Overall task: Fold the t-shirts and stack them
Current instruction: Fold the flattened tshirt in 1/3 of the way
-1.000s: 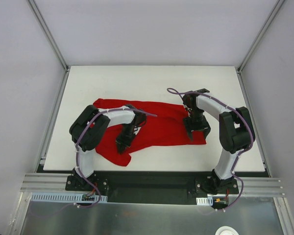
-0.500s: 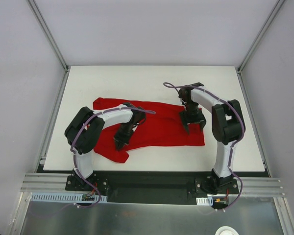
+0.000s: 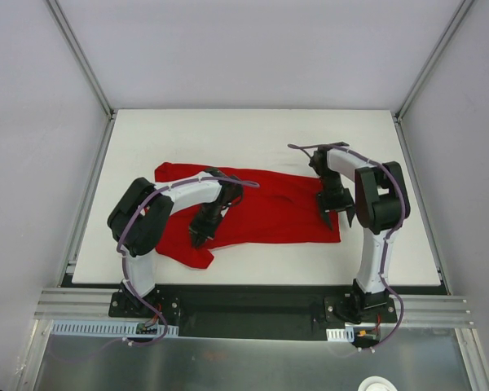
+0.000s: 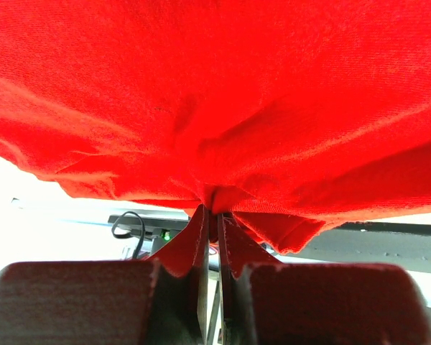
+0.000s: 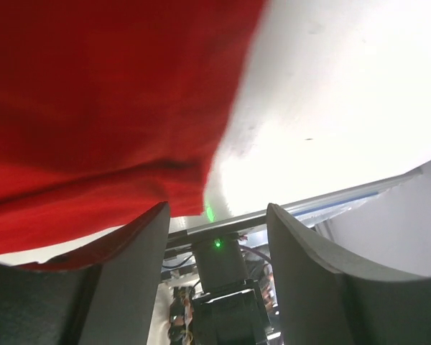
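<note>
Red t-shirt [image 3: 269, 208] lies spread over the middle of the table [image 3: 253, 130]. Its long axis runs left to right, roughly parallel to the near edge. One crumpled lobe trails toward the near-left corner. The right end finishes in a fairly straight edge, well short of the table's right edge.

Note on the left gripper [image 3: 200, 236]: jaws closed on a pinch of the shirt's near-left part. In the left wrist view the fabric gathers into a ridge between the fingers.

Note on the right gripper [image 3: 337, 218]: jaws apart, nothing clamped. It sits at the cloth's near-right corner. In the right wrist view the shirt's edge ends just past the tip of the finger on the picture's left, with bare table over the rest of the gap and the other finger. Whether that finger touches fabric I cannot tell; the view is too blurred.

Judgement: the step in hand is getting a second hold, to spread or fold. The shirt lies to the left of the right gripper, so the free corner sits off-centre of the open jaws. The right arm is clearly nearer that corner. A small shift toward the cloth looks needed before closing.
</note>
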Available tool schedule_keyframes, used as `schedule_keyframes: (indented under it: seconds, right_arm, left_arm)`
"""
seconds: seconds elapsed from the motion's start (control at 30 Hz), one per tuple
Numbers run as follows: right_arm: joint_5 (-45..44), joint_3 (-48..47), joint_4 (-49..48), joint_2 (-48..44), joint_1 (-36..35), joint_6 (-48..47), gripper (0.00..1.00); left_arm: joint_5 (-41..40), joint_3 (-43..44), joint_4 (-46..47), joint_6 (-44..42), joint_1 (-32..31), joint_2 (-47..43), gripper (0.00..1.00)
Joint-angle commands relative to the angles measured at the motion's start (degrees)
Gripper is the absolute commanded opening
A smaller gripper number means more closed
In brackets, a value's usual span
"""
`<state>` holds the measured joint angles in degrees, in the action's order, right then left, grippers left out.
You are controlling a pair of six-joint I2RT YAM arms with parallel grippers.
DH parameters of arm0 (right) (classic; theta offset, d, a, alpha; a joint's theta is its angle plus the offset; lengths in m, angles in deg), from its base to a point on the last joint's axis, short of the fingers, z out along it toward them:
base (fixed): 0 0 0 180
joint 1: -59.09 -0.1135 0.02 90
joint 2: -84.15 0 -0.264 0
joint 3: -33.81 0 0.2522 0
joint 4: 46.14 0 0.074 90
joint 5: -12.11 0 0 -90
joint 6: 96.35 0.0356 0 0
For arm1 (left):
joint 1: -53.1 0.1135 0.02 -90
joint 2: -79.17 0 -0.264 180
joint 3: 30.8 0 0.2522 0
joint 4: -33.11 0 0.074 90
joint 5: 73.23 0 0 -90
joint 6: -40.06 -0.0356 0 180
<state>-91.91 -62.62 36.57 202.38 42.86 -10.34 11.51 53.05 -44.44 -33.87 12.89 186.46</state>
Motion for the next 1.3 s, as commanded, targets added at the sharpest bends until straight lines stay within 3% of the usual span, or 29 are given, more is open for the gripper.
schedule_keyframes:
  seconds: [0.0,0.17,0.33,0.73,1.1,1.2,1.27]
  right_arm:
    - [-0.7,1.6,2.5,-3.5,1.8,1.2,0.59]
    - [0.5,0.2,2.1,-0.8,2.0,0.8,0.47]
    - [2.3,-2.0,2.1,1.1,1.7,0.2,0.43]
    - [4.4,-4.3,2.2,2.5,-0.5,-0.6,0.51]
    - [5.0,-5.7,2.2,6.4,-2.8,-0.7,0.46]
    - [5.2,-5.9,2.2,6.7,-2.9,-0.8,0.38]
    - [5.8,-5.8,2.2,6.8,-2.9,-0.9,0.18]
  left_arm:
    - [-2.2,2.1,-2.7,0.3,-0.5,-1.3,0.00]
    - [-2.8,2.8,-3.1,-0.6,-0.5,-0.8,0.00]
    - [-3.3,2.8,-3.4,-0.8,-0.5,-0.8,0.00]
    - [-3.9,3.0,-3.5,-1.0,-0.5,-0.3,0.00]
    - [-4.1,3.0,-3.4,-1.0,-0.4,-0.3,0.00]
    - [-4.2,3.1,-3.5,-1.0,-0.4,-0.2,0.00]
    - [-4.3,3.2,-3.6,-1.0,-0.4,-0.2,0.00]
